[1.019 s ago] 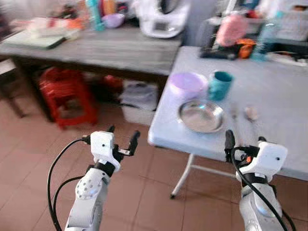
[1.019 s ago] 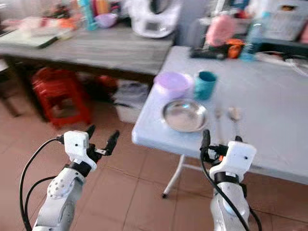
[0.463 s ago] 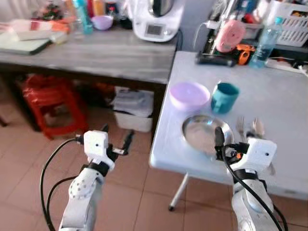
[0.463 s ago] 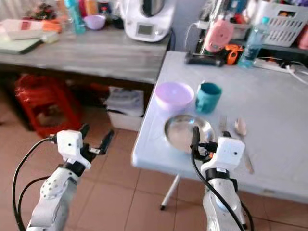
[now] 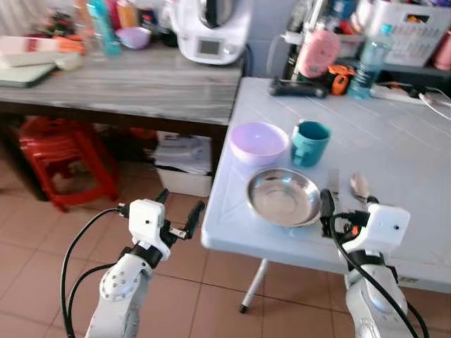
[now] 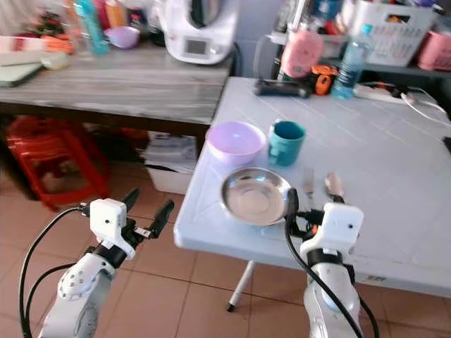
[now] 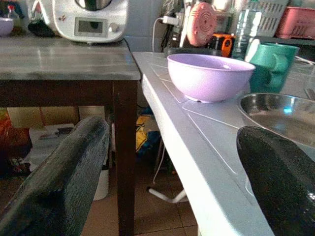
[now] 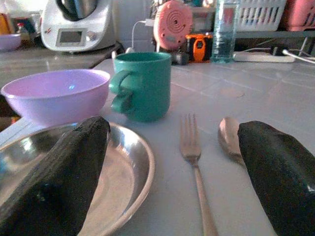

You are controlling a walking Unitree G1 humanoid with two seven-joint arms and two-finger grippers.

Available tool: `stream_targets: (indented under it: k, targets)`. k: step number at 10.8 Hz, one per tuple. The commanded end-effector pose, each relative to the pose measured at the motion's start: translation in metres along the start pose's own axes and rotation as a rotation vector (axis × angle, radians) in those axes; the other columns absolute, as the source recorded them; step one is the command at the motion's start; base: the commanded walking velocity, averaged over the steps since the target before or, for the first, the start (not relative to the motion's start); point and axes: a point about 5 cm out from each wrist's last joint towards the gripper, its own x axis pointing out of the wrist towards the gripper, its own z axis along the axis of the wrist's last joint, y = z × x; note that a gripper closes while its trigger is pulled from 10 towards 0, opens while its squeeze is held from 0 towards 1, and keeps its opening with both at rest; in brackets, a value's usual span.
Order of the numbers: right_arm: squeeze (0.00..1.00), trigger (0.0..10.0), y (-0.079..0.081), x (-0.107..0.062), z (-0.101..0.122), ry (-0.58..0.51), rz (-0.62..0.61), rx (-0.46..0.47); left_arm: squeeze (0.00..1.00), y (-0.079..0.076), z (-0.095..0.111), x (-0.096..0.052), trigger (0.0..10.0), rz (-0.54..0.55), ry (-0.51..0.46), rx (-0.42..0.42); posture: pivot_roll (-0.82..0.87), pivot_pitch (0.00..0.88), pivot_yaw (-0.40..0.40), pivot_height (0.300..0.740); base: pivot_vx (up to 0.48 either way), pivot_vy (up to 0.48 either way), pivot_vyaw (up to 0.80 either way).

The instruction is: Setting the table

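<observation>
the right claw [image 6: 310, 208] hovers released at the counter's [image 6: 394, 176] near edge, facing the fork [image 8: 194, 157]; thin, stiff, probably slippery steel, best pinched mid-handle. left claw [image 6: 144, 208] idles spread.

Steel plate [image 5: 284, 197], lilac bowl [image 5: 258, 141], teal mug [image 5: 310, 143], fork [image 8: 195, 162], spoon [image 8: 230, 136] together.

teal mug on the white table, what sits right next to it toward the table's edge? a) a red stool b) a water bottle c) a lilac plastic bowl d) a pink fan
c: the teal mug stands beside the lilac plastic bowl, both just behind the round steel plate on the white table.
</observation>
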Motion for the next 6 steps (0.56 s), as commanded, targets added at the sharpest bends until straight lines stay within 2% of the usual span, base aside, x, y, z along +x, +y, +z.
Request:
stream_targets:
  k: [1, 4, 6]
  targets:
    - [0.0, 10.0, -0.003, -0.001, 0.001, 0.005, -0.002, -0.013, 0.0, -0.002, 0.004, 0.0, 10.0, -0.03, -0.012, 0.028, 0.05, 0.043, -0.013, 0.74, 0.0, 0.0, 0.0]
    - [0.0, 10.0, -0.015, -0.005, -0.007, 0.056, -0.008, -0.006, 0.0, -0.008, 0.004, -0.008, 10.0, -0.17, -0.011, 0.038, 0.05, 0.045, -0.016, 0.74, 0.0, 0.0, 0.0]
    - [0.0, 10.0, -0.012, -0.003, -0.011, 0.101, 0.094, 0.029, 0.0, -0.007, 0.0, -0.014, 10.0, -0.22, 0.004, 0.051, 0.05, 0.045, -0.018, 0.74, 0.0, 0.0, 0.0]
